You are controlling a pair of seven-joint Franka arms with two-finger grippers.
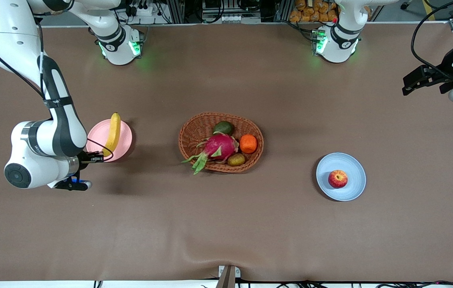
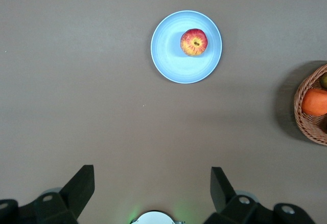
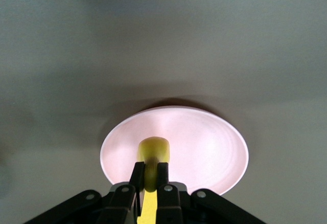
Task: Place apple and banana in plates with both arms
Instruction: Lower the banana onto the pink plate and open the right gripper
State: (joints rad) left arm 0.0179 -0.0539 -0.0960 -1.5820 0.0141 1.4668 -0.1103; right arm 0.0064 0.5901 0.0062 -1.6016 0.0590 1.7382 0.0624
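Note:
The yellow banana (image 1: 113,131) is held over the pale pink plate (image 1: 124,138) toward the right arm's end of the table. My right gripper (image 1: 99,156) is at the plate's rim and shut on the banana's end (image 3: 152,150), as the right wrist view (image 3: 149,170) shows above the pink plate (image 3: 204,142). The red apple (image 1: 337,178) sits in the pale blue plate (image 1: 352,166); both show in the left wrist view, apple (image 2: 194,42) on plate (image 2: 166,50). My left gripper (image 1: 408,84) is open and empty, raised over the left arm's end of the table (image 2: 152,175).
A brown wicker basket (image 1: 194,132) stands mid-table with a pink dragon fruit (image 1: 219,146), an orange fruit (image 1: 248,144), a green fruit (image 1: 223,127) and a brownish one (image 1: 236,159). Its edge shows in the left wrist view (image 2: 306,124).

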